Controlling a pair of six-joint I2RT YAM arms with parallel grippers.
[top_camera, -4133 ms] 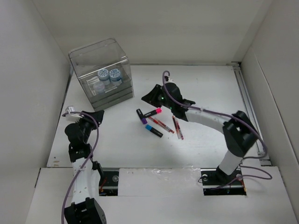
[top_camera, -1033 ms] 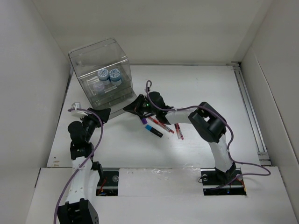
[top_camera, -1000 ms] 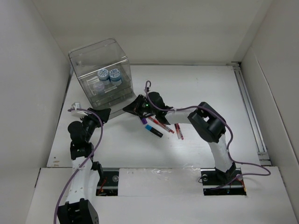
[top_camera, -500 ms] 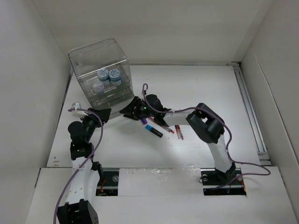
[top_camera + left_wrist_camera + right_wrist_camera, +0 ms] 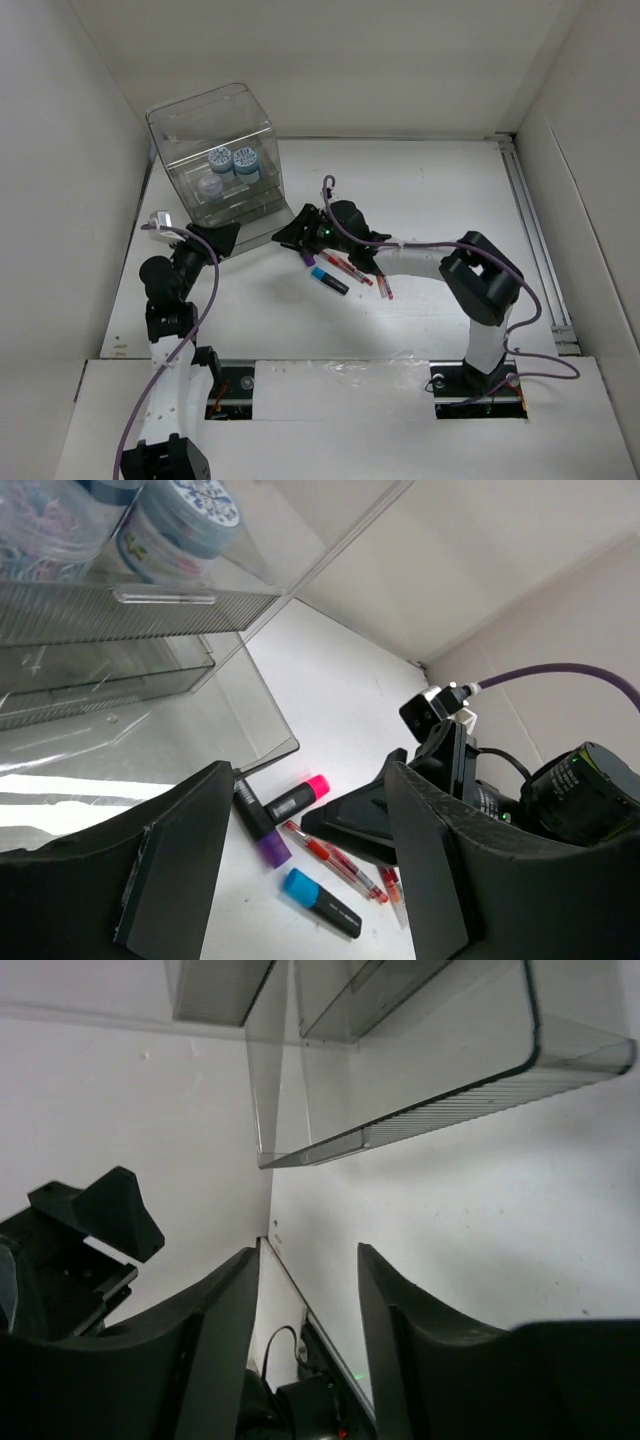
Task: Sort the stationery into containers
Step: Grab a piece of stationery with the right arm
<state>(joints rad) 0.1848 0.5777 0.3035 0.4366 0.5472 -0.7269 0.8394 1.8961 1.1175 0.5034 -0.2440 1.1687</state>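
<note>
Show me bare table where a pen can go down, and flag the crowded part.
Bare: the white table at far right, from the right arm to the side rail, and the near strip below the blue-capped black marker. Crowded: in front of the clear plastic organizer, where the left gripper, right gripper and thin red pens bunch.

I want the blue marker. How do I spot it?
Find the clear box at the table's far left. Near its front right corner lie some pens. The blue marker is the short black one whose cap is blue; the pink marker and purple marker lie nearby.
</note>
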